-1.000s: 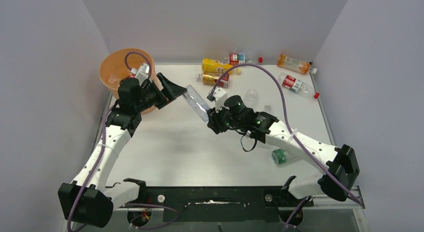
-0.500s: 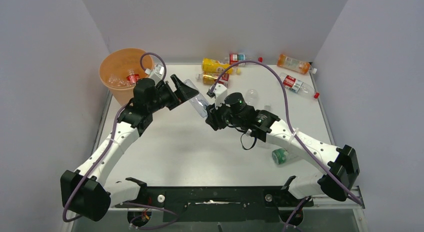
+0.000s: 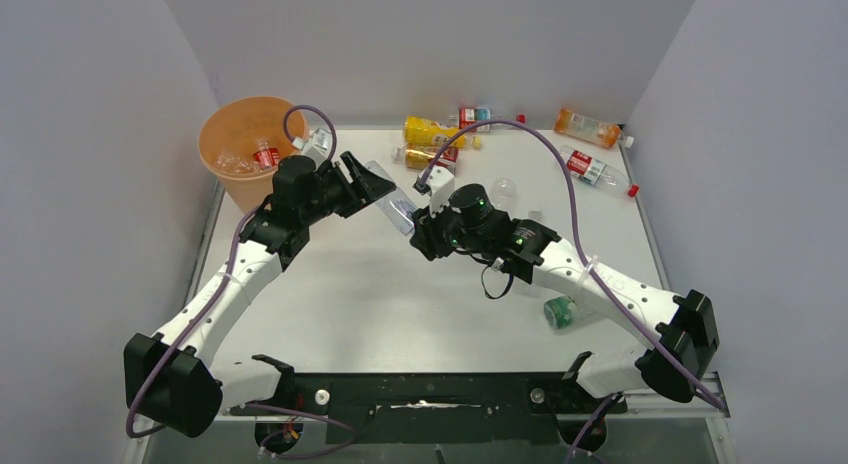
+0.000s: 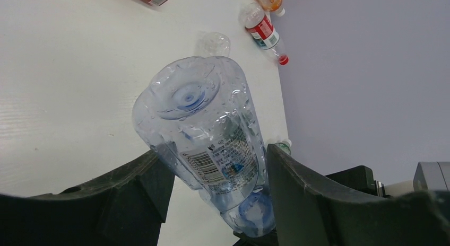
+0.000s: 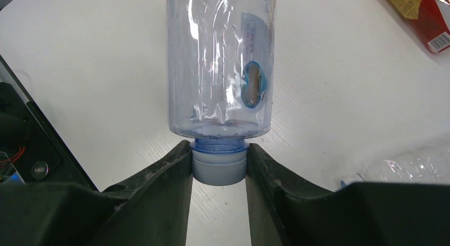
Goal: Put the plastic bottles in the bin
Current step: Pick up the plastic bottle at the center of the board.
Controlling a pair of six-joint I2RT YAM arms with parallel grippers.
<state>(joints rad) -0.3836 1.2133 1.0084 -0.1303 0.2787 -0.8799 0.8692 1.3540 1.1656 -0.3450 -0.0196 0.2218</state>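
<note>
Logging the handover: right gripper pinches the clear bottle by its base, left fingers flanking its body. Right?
No: the right gripper pinches the clear bottle by its cap, per the right wrist view; left fingers flank its body.

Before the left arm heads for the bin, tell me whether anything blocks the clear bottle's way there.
No object lies between the clear bottle and the bin; only the left arm itself. But the right gripper clamps its cap.
</note>
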